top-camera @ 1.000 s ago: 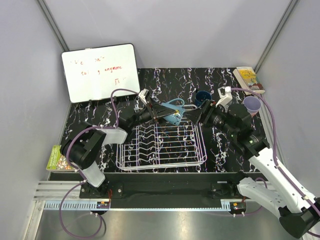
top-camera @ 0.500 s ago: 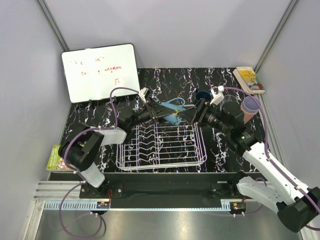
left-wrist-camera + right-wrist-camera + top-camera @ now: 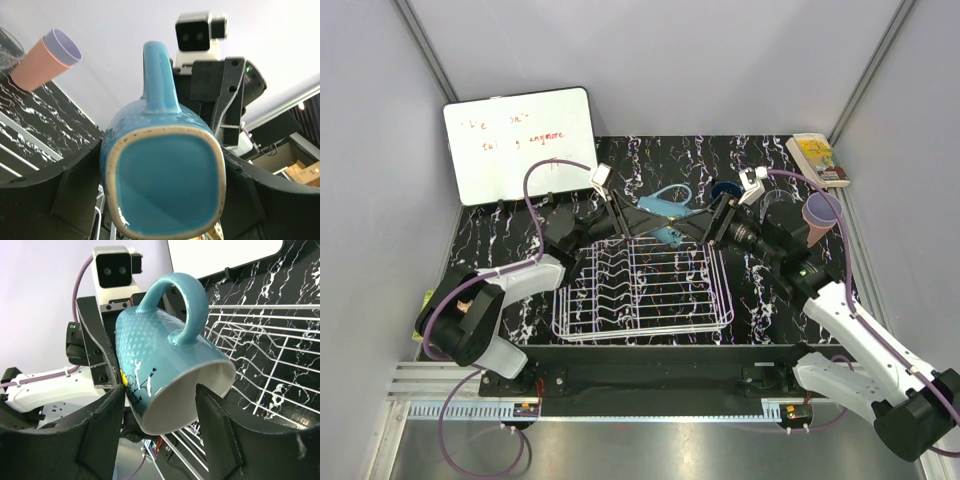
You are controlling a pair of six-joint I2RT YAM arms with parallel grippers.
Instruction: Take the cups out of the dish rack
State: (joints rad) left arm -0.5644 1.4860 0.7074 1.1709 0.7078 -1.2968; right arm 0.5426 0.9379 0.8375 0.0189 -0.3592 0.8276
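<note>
Teal dimpled mug (image 3: 150, 352) pinched by left hand (image 3: 161, 196), right hand (image 3: 162, 412) spread around it.

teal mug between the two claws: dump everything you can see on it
The teal mug looks like glazed ceramic: dimpled teal outside, white inside, loop handle, tan unglazed ring round a squarish base, and a small dark-and-yellow motif on the side. It lies sideways in the air above the dish rack's far edge, handle up. The left claw clamps its base end. The right claw's fingers straddle its mouth end, contact unclear.
</note>
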